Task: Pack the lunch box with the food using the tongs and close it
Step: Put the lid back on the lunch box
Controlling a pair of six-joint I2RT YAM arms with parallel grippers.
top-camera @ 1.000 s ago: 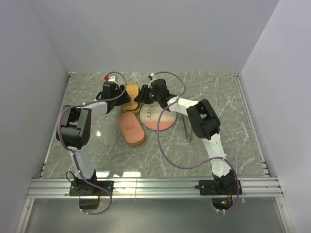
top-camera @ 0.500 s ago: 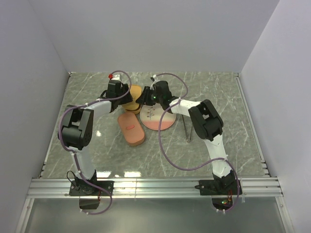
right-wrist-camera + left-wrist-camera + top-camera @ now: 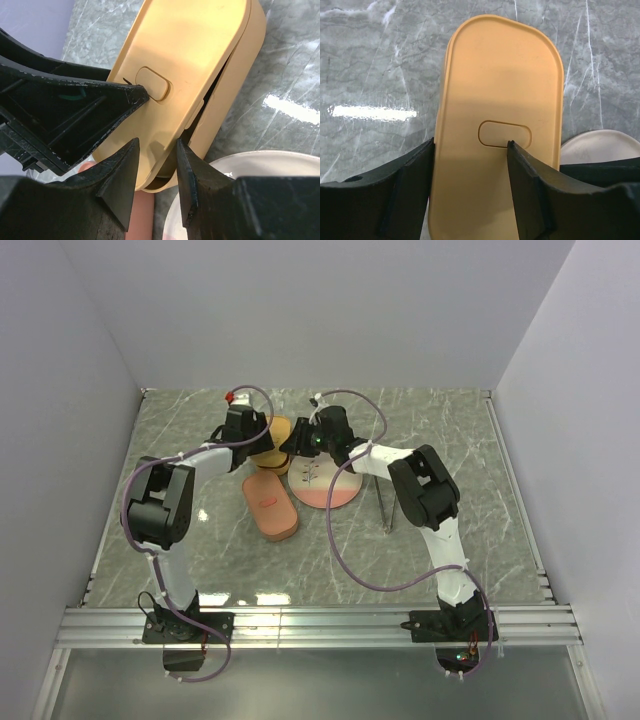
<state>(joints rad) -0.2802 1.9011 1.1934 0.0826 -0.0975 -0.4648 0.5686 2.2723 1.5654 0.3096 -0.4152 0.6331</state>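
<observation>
L grip slid over lid (ajar) | jaws spread | R grip maybe pinching, unclear

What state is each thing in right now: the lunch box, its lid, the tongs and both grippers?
Box: not closed, a gap shows along one side.
Lid: on the box, tilted, not seated.
Tongs: lying on the table, not held.
Left gripper: open, fingers over the lid.
Right gripper: at the lid's end; whether it grips is unclear.
</observation>
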